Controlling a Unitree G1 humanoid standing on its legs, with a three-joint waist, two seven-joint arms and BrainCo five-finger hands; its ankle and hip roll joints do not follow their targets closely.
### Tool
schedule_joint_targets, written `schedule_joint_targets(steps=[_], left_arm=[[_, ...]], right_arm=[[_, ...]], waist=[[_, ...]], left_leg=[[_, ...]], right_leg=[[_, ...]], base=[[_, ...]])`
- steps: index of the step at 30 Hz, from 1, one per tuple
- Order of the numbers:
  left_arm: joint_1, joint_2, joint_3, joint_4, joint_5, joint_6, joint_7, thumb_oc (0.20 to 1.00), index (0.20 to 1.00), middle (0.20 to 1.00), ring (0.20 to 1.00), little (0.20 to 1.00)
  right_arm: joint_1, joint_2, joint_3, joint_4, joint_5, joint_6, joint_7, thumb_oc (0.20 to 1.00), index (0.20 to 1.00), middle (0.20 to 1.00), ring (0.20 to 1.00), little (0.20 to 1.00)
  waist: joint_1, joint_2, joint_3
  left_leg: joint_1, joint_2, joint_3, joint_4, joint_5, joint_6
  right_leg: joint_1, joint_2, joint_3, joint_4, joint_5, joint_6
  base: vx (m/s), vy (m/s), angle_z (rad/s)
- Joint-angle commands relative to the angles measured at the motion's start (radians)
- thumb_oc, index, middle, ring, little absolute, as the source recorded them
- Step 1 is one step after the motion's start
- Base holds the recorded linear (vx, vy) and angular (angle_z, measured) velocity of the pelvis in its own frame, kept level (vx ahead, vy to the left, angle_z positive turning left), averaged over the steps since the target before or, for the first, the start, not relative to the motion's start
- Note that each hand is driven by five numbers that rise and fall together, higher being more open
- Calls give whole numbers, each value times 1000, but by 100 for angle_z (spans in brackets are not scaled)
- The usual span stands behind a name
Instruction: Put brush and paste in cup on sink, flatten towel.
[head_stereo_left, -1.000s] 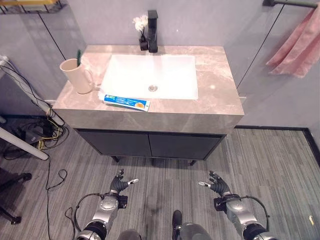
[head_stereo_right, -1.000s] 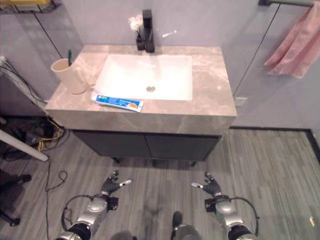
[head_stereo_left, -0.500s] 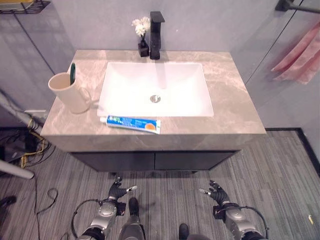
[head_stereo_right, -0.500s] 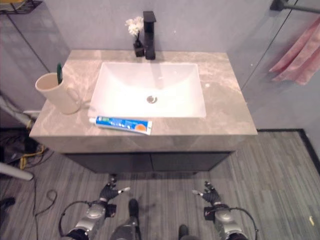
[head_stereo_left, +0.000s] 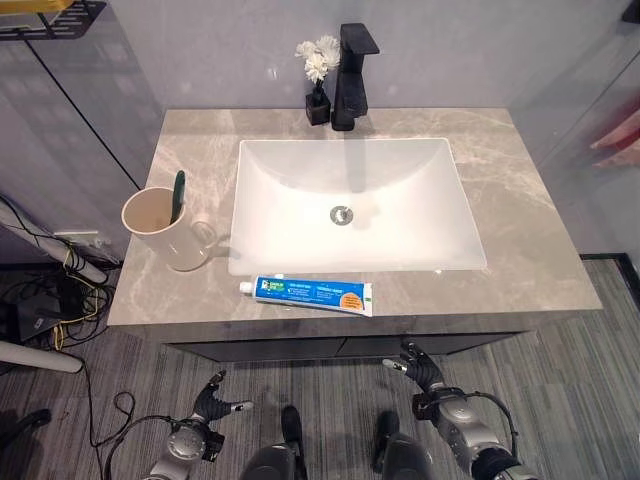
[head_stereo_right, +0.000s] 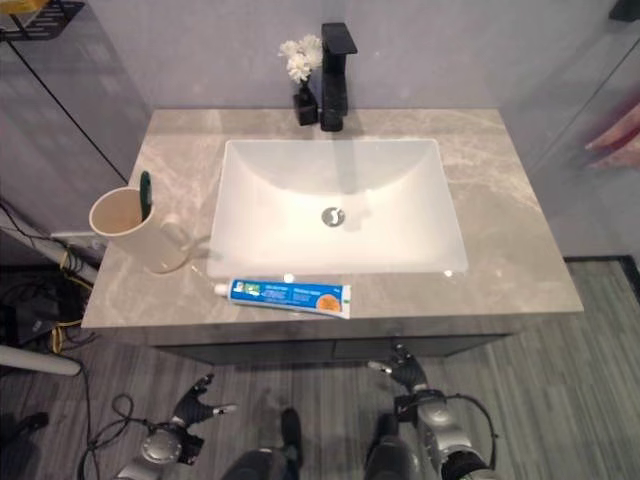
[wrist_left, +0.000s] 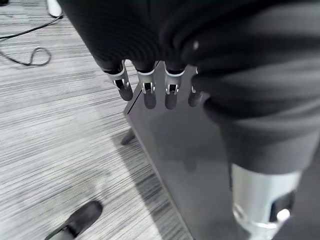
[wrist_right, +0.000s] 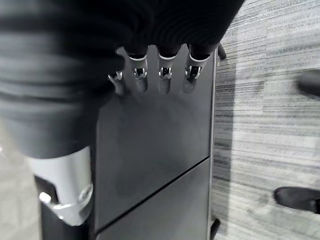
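Observation:
A blue and white toothpaste tube (head_stereo_left: 312, 294) lies flat on the marble counter's front strip, just before the white sink basin (head_stereo_left: 300, 170). At the counter's left stands a cream cup (head_stereo_left: 166, 231) with a green toothbrush (head_stereo_left: 177, 196) upright in it. A pink towel (head_stereo_left: 622, 140) shows at the right edge, hanging. My left hand (head_stereo_left: 210, 402) is low near the floor, below the counter's front, fingers straight and holding nothing. My right hand (head_stereo_left: 419, 368) is also low in front of the dark cabinet doors (wrist_right: 160, 150), fingers relaxed and apart.
A black faucet (head_stereo_left: 352, 76) and a small dark vase of white flowers (head_stereo_left: 318, 82) stand at the counter's back. Cables lie and a white pole (head_stereo_left: 40, 355) stands on the grey plank floor at the left. A wire shelf (head_stereo_left: 50, 18) hangs at the upper left.
The camera has moved closer to the sink, so the counter looks larger and the towel has slid almost out of view. Both hands stay low and open.

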Motion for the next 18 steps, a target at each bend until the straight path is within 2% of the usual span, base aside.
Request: schedule_joint_targets(steps=[1,2,3,5,6,7,8,10,12,13,17,18], left_arm=[[-10,-8,17,-14,15,-52,14,1000,1000,1000,1000,1000],[-10,-8,17,-14,15,-52,14,1000,1000,1000,1000,1000],[16,-3,25,-35,12,-67,20,1000,1000,1000,1000,1000],[29,3,31,-57,2,-75,20,1000,1000,1000,1000,1000],[42,24,26,-111,25,-92,39,1000,1000,1000,1000,1000],[43,25,26,-112,25,-92,39,1000,1000,1000,1000,1000],[93,55,49,-222,22,-133,62,1000,1000,1000,1000,1000],[121,81,39,-286,29,-146,52,1000,1000,1000,1000,1000],[176,197,2,-491,105,-185,23,1000,1000,1000,1000,1000],[181,200,4,-497,104,-182,21,1000,1000,1000,1000,1000],[301,425,89,-819,174,-272,62,1000,1000,1000,1000,1000],[303,426,91,-821,174,-271,61,1000,1000,1000,1000,1000]], right_arm=[[-38,-58,-23,-17,-22,-36,4,1000,1000,1000,1000,1000],[-38,-58,-22,-17,-22,-36,4,1000,1000,1000,1000,1000],[-39,-82,-37,-10,-25,-38,5,1000,1000,1000,1000,1000],[-46,-89,-54,46,-22,-40,-10,1000,1000,1000,1000,1000],[-54,-99,-75,89,-47,-50,-56,1000,1000,1000,1000,1000],[-54,-99,-75,89,-47,-50,-56,1000,1000,1000,1000,1000],[-43,-92,-121,108,13,-66,-61,1000,1000,1000,1000,1000],[-43,-95,-127,122,29,-68,-51,1000,1000,1000,1000,1000],[-49,-126,-121,140,-7,-76,-51,1000,1000,1000,1000,1000],[-48,-125,-121,140,-8,-76,-51,1000,1000,1000,1000,1000],[-50,-138,-122,199,-18,-93,-52,1000,1000,1000,1000,1000],[-50,-137,-121,199,-18,-93,-52,1000,1000,1000,1000,1000]], waist=[[21,18,-5],[20,19,-5],[32,24,-14],[46,30,-17],[67,39,-18],[64,39,-18],[89,49,-20],[101,55,-21],[130,74,-22],[128,73,-23],[170,100,-31],[169,99,-31]], left_leg=[[-59,100,-90,89,-20,-85],[-59,101,-91,89,-20,-85],[-64,112,-112,69,10,-109],[-75,124,-142,49,37,-126],[-86,130,-178,33,58,-140],[-86,130,-181,32,58,-140],[-90,134,-207,19,74,-152],[-94,135,-226,14,83,-160],[-107,133,-258,15,92,-170],[-107,133,-260,15,91,-171],[-99,126,-282,19,84,-173],[-99,126,-282,18,84,-173]], right_leg=[[31,40,-27,0,-11,14],[32,41,-28,-1,-11,14],[61,62,-63,-26,-23,5],[76,77,-98,-32,-40,-5],[93,86,-134,-42,-55,-10],[95,86,-137,-43,-55,-10],[123,91,-170,-64,-62,-14],[139,94,-191,-77,-65,-16],[164,97,-227,-94,-73,-17],[166,97,-229,-96,-72,-17],[200,94,-247,-104,-81,-13],[201,94,-247,-104,-81,-13]], base=[[13,-132,20],[62,-224,7],[40,-198,-6],[24,-262,31],[3,-204,62],[8,-244,70],[13,-113,52],[-4,-138,50],[-12,-109,55],[9,-40,53],[27,-22,28],[16,1,8]])
